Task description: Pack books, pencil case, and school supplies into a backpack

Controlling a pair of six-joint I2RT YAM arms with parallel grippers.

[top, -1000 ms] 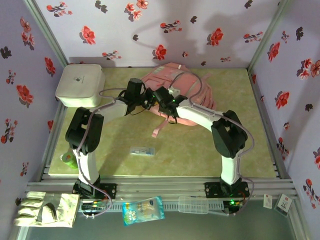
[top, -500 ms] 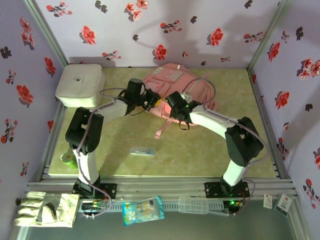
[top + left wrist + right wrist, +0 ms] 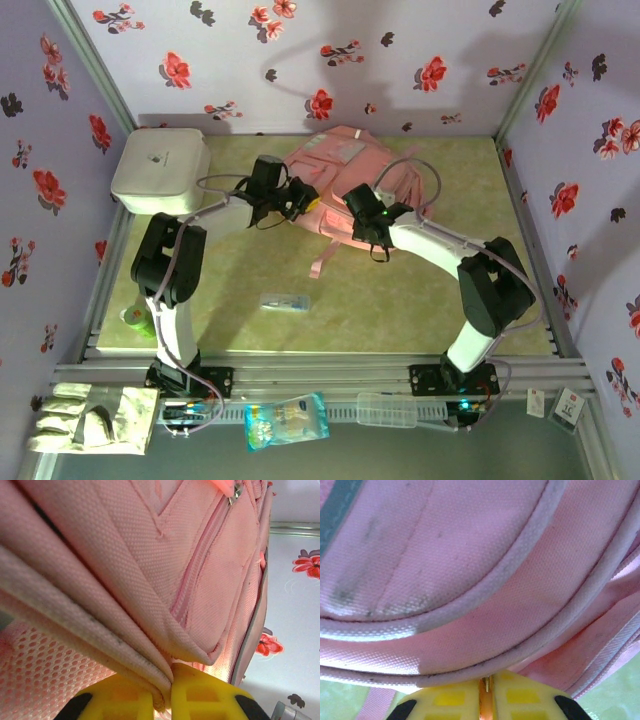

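Fingers (image 3: 125, 700) left gripper (image 3: 169, 682) pinch backpack edge, right gripper (image 3: 486, 685) pinch zipper pull.

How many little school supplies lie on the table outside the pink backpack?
2. The clear packet lies mid-table, in front of the backpack. The green roll sits at the table's left edge, beside the left arm. More may be hidden inside the backpack.

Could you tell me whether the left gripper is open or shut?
Shut: the left gripper pinches a fold of the pink backpack between its yellow fingers.
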